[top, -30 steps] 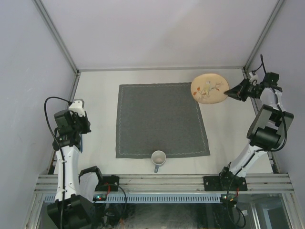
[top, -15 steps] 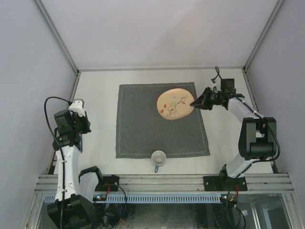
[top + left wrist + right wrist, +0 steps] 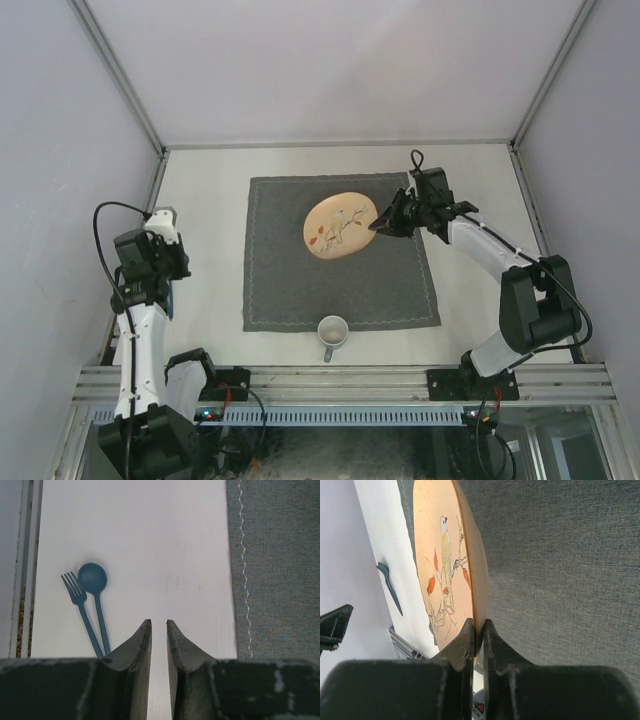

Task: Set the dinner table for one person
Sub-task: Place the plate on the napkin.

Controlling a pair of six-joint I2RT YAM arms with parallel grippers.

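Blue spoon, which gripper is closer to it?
Left. The left gripper hovers just beside the blue spoon; the right gripper is far across the cloth, gripping the plate.

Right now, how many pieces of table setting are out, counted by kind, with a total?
plate: 1
mug: 1
fork: 1
spoon: 1
grey placemat: 1
Total: 5
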